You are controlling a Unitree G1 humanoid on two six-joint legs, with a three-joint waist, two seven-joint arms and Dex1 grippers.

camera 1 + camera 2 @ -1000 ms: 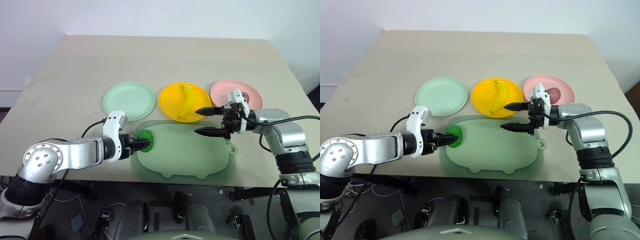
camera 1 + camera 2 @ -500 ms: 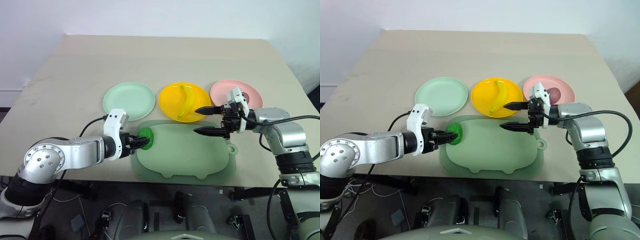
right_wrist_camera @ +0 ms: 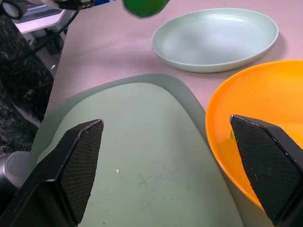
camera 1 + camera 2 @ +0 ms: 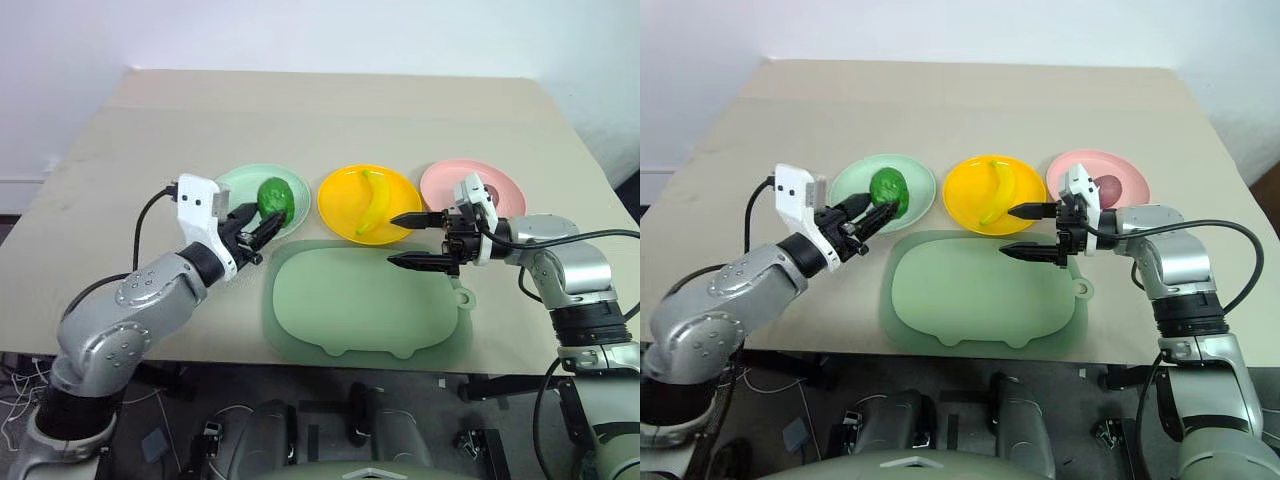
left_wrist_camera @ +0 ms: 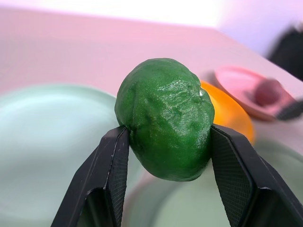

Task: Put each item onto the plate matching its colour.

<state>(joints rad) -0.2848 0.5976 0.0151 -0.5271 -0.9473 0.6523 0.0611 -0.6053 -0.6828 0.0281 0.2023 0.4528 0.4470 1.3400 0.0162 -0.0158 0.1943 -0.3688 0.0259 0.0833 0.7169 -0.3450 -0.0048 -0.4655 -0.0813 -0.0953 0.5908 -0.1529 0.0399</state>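
Over mint plate [image 4: 240,190] | left gripper [image 4: 262,226] pinches green item [image 4: 275,199] | right gripper [image 4: 412,241] spread | red fruit [image 4: 1106,186] partly hidden, apparently on pink

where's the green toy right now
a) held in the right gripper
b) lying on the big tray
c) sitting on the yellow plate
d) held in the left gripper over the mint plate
d: the left gripper is shut on the green toy, holding it up over the mint plate; the right gripper hangs open above the tray.

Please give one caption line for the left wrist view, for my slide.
Left pincer grips a bumpy bright green toy food above the pale mint green plastic plate.
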